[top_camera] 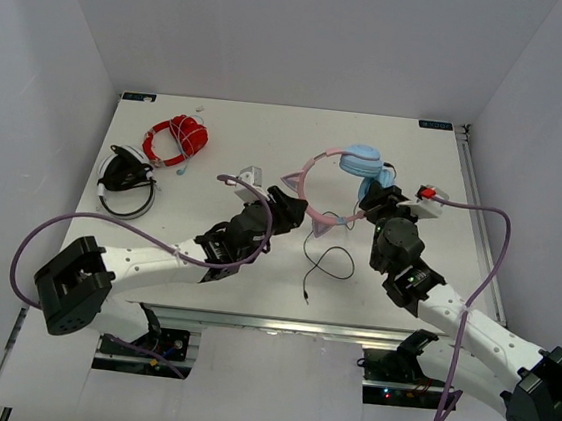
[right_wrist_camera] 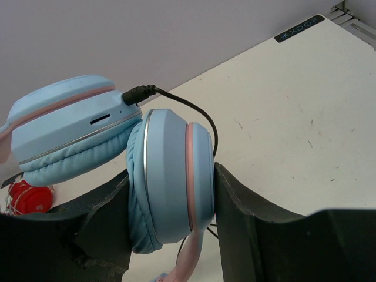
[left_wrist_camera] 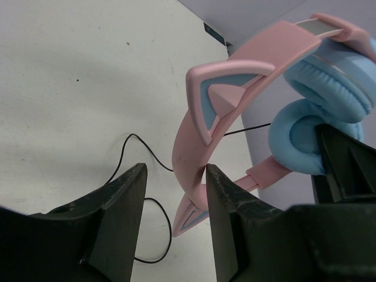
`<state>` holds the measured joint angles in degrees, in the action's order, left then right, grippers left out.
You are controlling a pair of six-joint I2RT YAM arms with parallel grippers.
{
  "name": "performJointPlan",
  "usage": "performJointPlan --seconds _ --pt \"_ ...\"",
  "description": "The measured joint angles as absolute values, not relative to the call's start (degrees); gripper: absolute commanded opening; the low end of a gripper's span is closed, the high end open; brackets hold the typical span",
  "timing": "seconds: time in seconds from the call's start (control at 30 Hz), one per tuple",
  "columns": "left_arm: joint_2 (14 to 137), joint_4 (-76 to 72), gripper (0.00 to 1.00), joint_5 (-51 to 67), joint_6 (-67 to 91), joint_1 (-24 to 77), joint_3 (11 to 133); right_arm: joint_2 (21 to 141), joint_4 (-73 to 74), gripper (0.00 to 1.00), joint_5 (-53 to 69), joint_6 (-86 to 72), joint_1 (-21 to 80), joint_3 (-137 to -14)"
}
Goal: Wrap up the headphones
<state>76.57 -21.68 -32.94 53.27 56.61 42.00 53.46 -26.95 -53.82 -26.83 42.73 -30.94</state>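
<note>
The headphones (top_camera: 360,160), with light-blue earcups and a pink cat-ear headband (top_camera: 307,171), are held up off the table. My right gripper (top_camera: 377,195) is shut on one earcup (right_wrist_camera: 170,182); the other earcup (right_wrist_camera: 70,126) hangs beside it. My left gripper (top_camera: 295,212) is open with its fingertips just short of the headband (left_wrist_camera: 197,153). A cat ear (left_wrist_camera: 220,97) sits above the jaws. The thin dark cable (top_camera: 326,267) trails from the earcup plug (right_wrist_camera: 138,94) down to the table in loose loops.
Black-and-white headphones (top_camera: 126,182) and a pair of red headphones lie at the far left of the white table (top_camera: 250,127). A metal rail runs along the table's right edge (top_camera: 473,216).
</note>
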Motion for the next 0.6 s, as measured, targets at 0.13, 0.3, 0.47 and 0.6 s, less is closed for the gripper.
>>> performJointPlan --seconds 0.13,0.3,0.47,0.6 --pt "80.3 -22.1 0.54 -33.3 53.3 56.9 43.7 53.6 -27.0 0.08 -54.9 -27.5 43.3 -30.9" --pt "83.0 -22.6 0.46 -34.3 52.5 57.1 45.8 53.7 -27.1 0.08 -56.4 -28.6 44.5 -30.7" --pt "85.6 -22.9 0.4 -36.2 51.1 57.1 48.1 53.8 -27.7 0.08 -57.9 -30.1 45.3 -28.8" --pt "87.5 -22.2 0.23 -38.2 49.8 57.3 48.7 54.5 -28.4 0.08 -59.1 -30.8 45.9 -27.9"
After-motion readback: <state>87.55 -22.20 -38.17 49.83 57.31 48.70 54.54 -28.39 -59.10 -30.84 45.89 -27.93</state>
